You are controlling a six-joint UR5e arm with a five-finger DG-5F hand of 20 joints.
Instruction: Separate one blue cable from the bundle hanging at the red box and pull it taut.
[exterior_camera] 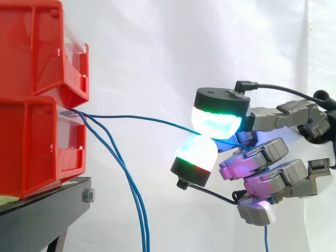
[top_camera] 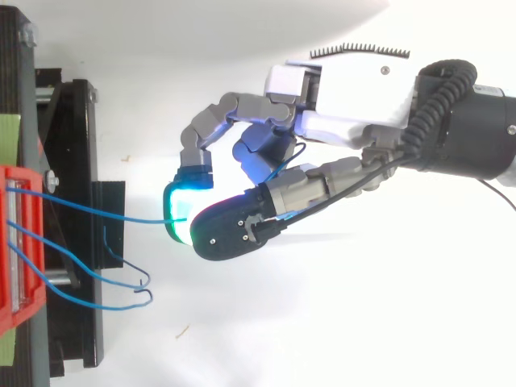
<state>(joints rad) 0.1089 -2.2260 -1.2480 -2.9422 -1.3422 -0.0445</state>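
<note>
Between the pinching pads of my robot hand (top_camera: 355, 101): one blue cable (exterior_camera: 131, 117), long axis near level, running away to the red box (exterior_camera: 31, 147).

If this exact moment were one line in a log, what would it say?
robot hand: pinching one blue cable | path: from lower red bin, nearly straight | other cables: hanging loose

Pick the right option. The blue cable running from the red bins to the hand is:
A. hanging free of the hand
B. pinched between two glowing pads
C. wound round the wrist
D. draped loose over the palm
B: in the side view the blue cable runs from the red bins and passes between two pads of the hand, pressed together.
</note>
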